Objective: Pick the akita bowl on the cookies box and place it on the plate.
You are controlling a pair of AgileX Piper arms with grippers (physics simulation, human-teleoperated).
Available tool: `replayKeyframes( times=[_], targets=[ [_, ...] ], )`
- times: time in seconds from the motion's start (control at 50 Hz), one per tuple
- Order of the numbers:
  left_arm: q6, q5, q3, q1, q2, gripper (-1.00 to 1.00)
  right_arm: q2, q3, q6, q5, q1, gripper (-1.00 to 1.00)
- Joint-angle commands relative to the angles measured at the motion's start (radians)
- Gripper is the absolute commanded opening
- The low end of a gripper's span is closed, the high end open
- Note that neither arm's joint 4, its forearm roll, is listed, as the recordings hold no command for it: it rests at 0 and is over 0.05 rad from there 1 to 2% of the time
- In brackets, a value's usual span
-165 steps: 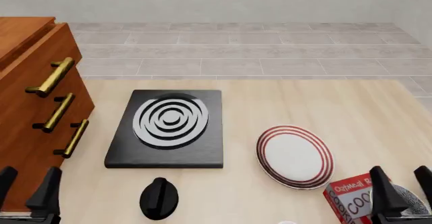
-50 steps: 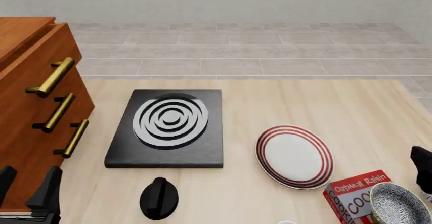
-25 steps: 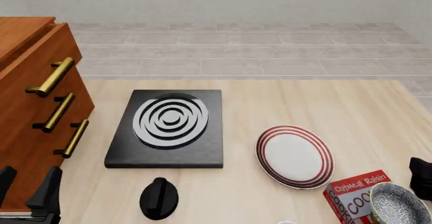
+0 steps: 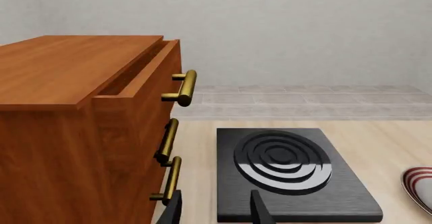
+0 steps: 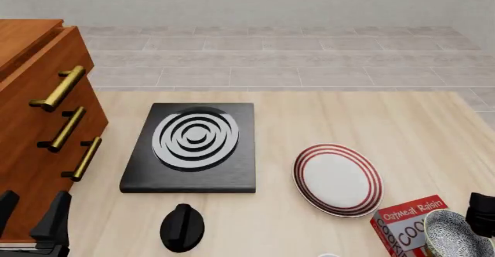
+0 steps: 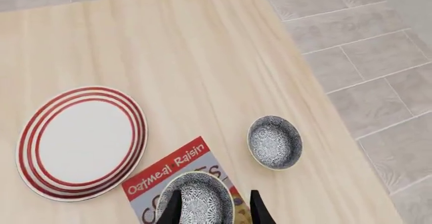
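The akita bowl (image 6: 197, 202) sits on the red cookies box (image 6: 165, 176), near the table's front right corner; in the front view the bowl (image 5: 448, 235) is partly cut by the frame's edge. The red-ringed plate (image 5: 337, 180) lies flat just left of the box (image 5: 402, 223), also seen as the plate (image 6: 81, 142). My right gripper (image 6: 214, 213) is open, its dark fingers hovering over the bowl with nothing held; in the front view only a black part of the right gripper (image 5: 483, 214) shows. My left gripper (image 5: 31, 219) stands open and empty by the cabinet.
A second small speckled bowl (image 6: 274, 143) rests on the table right of the box. A black slab with white rings (image 5: 192, 147) lies centre-left, with a black knobbed object (image 5: 182, 227) in front of it. A wooden cabinet (image 5: 39, 123) with brass handles lines the left side.
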Motion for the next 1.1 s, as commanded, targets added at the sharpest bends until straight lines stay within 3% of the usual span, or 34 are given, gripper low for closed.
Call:
replayKeyframes(
  times=[0.02, 0.52, 1.1],
  targets=[
    [0.0, 0.0, 0.0, 0.0, 0.0, 1.0, 0.021, 0.045, -0.001, -0.043, -0.044, 1.0],
    [0.0, 0.0, 0.0, 0.0, 0.0, 1.0, 0.072, 0.192, 0.013, -0.18, -0.084, 1.0],
    [0.0, 0.0, 0.0, 0.0, 0.0, 1.0, 0.153, 0.288, 0.031, -0.317, -0.114, 1.0]
  ],
)
